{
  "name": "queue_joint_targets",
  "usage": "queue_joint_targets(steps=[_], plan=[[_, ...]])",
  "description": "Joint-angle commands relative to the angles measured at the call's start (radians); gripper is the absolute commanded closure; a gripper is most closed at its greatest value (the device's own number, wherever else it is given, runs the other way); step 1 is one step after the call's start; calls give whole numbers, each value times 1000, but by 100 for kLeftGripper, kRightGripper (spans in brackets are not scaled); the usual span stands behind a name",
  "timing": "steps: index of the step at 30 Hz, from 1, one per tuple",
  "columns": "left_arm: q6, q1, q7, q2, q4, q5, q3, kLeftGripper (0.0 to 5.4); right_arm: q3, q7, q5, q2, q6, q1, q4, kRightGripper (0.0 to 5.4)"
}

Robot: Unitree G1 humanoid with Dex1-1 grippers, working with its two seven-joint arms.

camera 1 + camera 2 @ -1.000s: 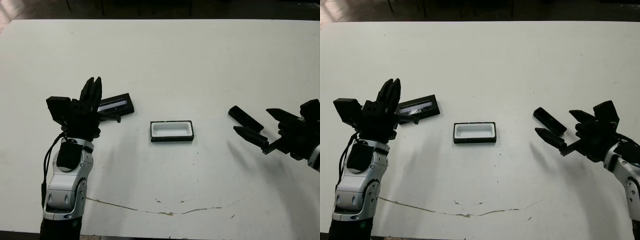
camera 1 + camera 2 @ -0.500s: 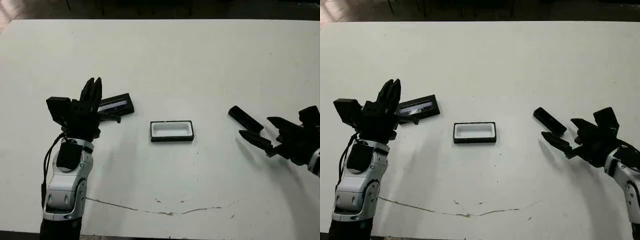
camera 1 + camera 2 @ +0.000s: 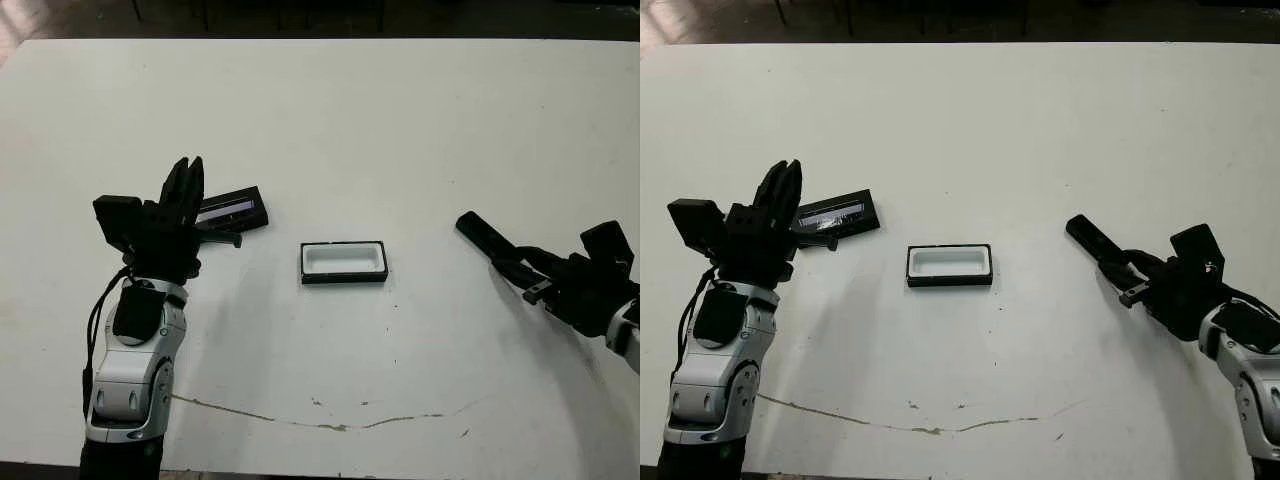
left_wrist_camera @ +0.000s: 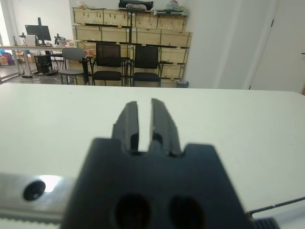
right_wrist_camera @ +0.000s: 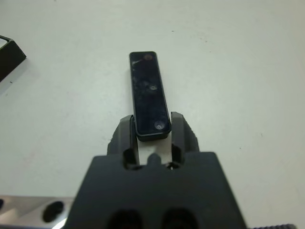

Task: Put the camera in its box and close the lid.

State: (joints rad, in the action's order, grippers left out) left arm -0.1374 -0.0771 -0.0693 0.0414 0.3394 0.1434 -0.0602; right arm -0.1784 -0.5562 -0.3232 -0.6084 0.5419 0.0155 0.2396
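The camera (image 3: 482, 233), a slim black bar, lies on the white table at the right. My right gripper (image 3: 512, 264) is shut on its near end. In the right wrist view the camera (image 5: 148, 90) runs out from between the two fingers (image 5: 126, 133), which press on its sides. The box (image 3: 343, 277), black-walled with a white lining, stands open in the middle of the table with nothing in it. The lid (image 3: 232, 210), a black slab with a silvery strip, lies further left. My left gripper (image 3: 184, 172) points forward, roughly level, just left of the lid, shut and holding nothing.
A thin brown crack (image 3: 330, 423) runs along the table near its front edge. In the left wrist view, chairs (image 4: 108, 62) and wooden crates (image 4: 143, 33) stand beyond the table's far edge. A dark corner (image 5: 8, 56) of the box shows in the right wrist view.
My right gripper, wide open beside the camera a second ago, has dropped lower and shut on the camera's near end. The left arm, lid and box have not moved.
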Motion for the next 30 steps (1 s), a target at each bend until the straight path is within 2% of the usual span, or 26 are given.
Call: queue_joint_targets(steps=[1, 15, 20, 26, 30], plan=[[-14, 21, 2, 8, -8, -3, -4, 540, 7, -18, 8, 2, -28, 17, -23, 540], [-4, 19, 2, 5, -13, -5, -4, 540, -16, -62, 10, -3, -108, 8, -58, 540], [-19, 24, 6, 5, -2, -6, -3, 540, -64, -80, -68, 20, -96, -16, -62, 540], [-13, 26, 6, 4, -3, -10, -2, 540, -110, -181, -285, 27, 14, -89, -83, 540], [-10, 24, 3, 6, -7, -11, -2, 540, -98, -230, -339, 9, 42, -132, -88, 540]])
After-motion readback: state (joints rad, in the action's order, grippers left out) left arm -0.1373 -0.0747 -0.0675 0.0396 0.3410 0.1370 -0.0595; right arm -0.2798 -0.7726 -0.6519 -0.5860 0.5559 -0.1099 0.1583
